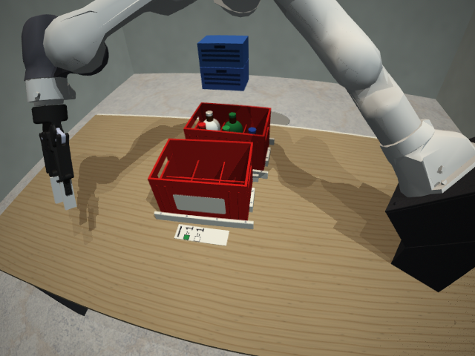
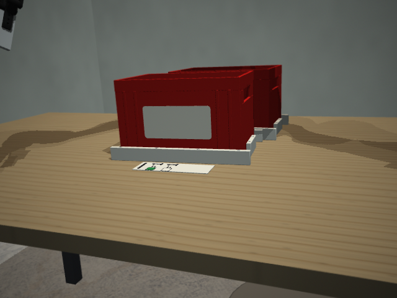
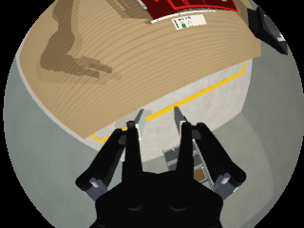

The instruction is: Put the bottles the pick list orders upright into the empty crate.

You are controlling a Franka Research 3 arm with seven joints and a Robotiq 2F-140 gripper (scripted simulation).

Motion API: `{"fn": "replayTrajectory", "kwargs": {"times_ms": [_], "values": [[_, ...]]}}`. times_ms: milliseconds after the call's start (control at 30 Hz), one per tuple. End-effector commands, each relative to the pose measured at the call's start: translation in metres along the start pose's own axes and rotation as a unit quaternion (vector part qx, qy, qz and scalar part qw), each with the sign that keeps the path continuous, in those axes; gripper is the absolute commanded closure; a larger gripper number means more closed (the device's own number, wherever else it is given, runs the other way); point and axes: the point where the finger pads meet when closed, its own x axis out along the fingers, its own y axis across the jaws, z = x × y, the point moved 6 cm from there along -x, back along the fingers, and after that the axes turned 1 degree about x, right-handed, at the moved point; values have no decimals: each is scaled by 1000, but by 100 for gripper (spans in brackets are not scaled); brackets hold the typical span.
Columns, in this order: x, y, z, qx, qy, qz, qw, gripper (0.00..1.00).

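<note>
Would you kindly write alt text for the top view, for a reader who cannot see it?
Two red crates sit in line on a wooden table: the near crate holds no bottles, the far crate holds several. A pick list lies before the near one. The gripper hangs far left, fingers partly open, holding nothing.

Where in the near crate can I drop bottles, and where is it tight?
All the dividered cells of the near crate look bare. The far crate is crowded along its near side, with white bottle and green bottle side by side. The gripper hangs open, apart, past the table's left edge.
</note>
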Motion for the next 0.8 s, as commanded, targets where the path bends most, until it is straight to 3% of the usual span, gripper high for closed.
{"fn": "replayTrajectory", "kwargs": {"times_ms": [0, 100, 300, 433, 633, 767], "values": [[6, 16, 4, -67, 12, 15, 998, 62], [10, 30, 8, -67, 12, 15, 998, 62], [17, 56, 17, -148, 26, 37, 988, 62], [19, 65, 19, -148, 26, 37, 988, 62], [24, 93, 27, -227, 39, 58, 971, 62], [27, 109, 30, -228, 39, 58, 971, 62]]}}
